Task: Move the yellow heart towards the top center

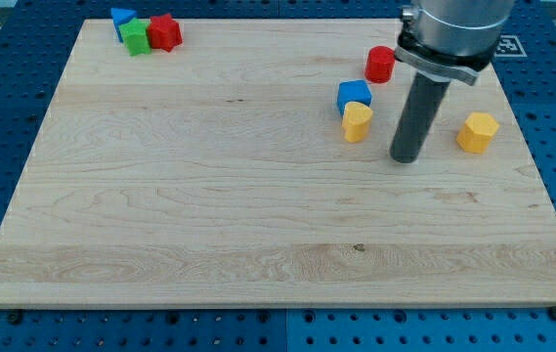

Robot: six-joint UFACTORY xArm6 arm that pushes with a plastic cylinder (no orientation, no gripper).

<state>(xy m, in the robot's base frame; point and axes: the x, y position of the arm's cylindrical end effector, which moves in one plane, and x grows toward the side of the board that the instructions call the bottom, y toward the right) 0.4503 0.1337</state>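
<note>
The yellow heart [358, 121] lies right of the board's middle, in the upper half, touching the blue block [354, 95] just above it. My tip [406, 156] rests on the board a short way to the right of the yellow heart and slightly lower, not touching it. The dark rod rises from the tip to the arm's grey body at the view's top right.
A red cylinder [381, 64] stands above and right of the blue block. A yellow hexagon [478, 132] lies near the right edge. At the top left sit a blue triangle [121, 18], a green block [137, 37] and a red block [165, 32]. The wooden board [209, 215] lies on a blue pegboard.
</note>
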